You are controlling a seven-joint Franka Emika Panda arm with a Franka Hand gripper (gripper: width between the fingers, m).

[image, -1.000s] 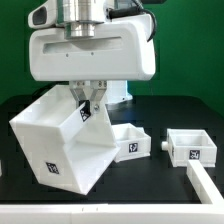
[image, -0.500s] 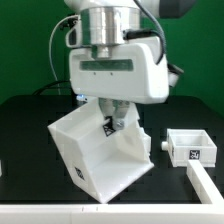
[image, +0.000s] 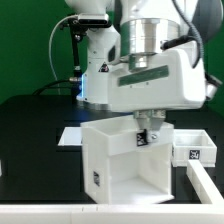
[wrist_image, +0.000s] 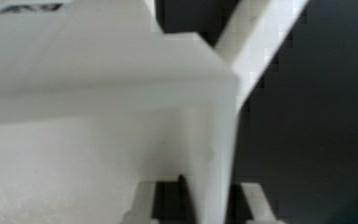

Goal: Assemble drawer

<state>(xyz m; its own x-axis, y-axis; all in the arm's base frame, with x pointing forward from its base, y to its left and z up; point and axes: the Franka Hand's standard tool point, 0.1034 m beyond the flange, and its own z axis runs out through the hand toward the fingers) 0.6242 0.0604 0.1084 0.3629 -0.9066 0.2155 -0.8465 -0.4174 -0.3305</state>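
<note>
at the gripper (image: pixel 147 133) — pointed down at a slant below the large white wrist housing (image: pixel 150 80), closed narrow on the far wall of the casing (image: pixel 118 165). confirmed in the wrist view: one of the fingers (wrist_image: pixel 259 200) on each face of the thin white panel, panel running up the middle between them, no gap visible.

casing: white, cube-like, open side up, standing level rather than tilted, near centre of the exterior view. small black-and-white tag on the left side face, low and toward 9 o'clock. second tag partly visible on the gripped wall, just beside the fingertips. contact between casing underside and table (image: pixel 30 125) — cannot tell.

at 3 o'clock from the casing, apart from it: tray (image: pixel 193 152), shallow, white, open-topped, resting on the black table, tag on its near face.

at 5 o'clock from the casing, close to its lower corner: white bar (image: pixel 205 185), running toward the frame edge.

at 10 o'clock from the casing, partly hidden behind it: flat white sheet (image: pixel 72 135) lying on the table; markings not readable.
</note>
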